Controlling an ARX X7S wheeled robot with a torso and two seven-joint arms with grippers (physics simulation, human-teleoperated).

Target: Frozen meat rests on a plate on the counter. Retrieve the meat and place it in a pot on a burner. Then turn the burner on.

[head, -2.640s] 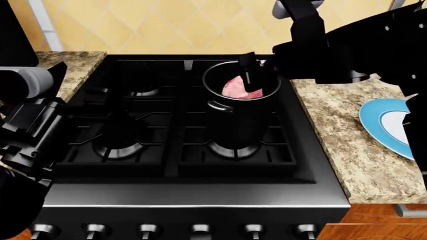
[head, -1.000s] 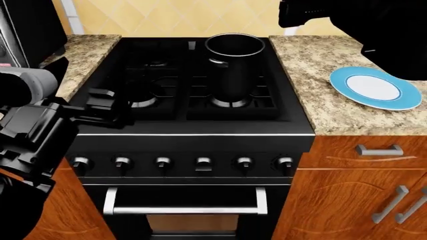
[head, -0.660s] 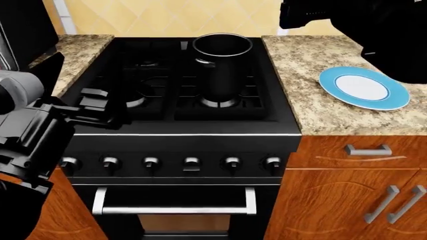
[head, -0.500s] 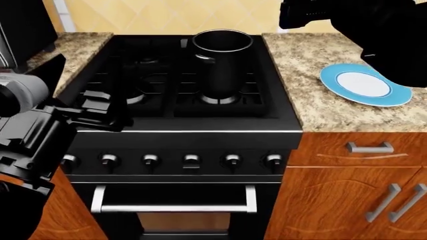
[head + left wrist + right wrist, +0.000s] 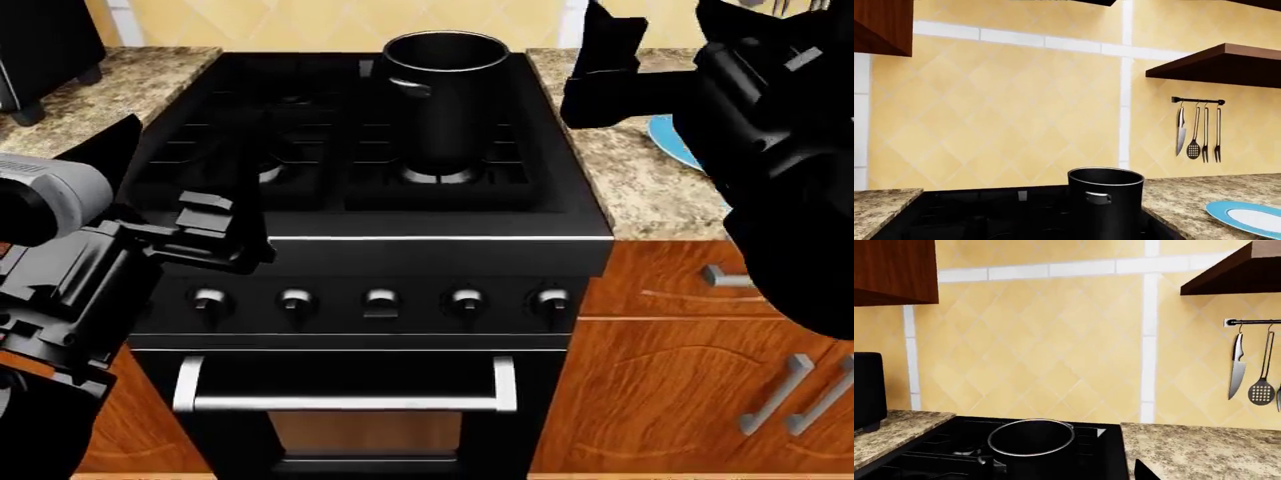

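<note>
Blocky matte-black arms (image 5: 94,270) (the left has a grey cylindrical link).

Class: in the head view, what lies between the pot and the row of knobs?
Only bare black stove grate and the stove's front edge lie between the pot and the knobs, per the head view.

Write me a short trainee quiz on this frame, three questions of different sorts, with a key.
1. True or false: the pot stands on the counter.
2. What hangs from the wall rail? A) kitchen utensils B) mugs C) towels
3. Fill in: in the head view, the plate lies on the counter to the ___ of the stove.

Key: 1. False, it stands on a burner. 2. A. 3. Right.
</note>
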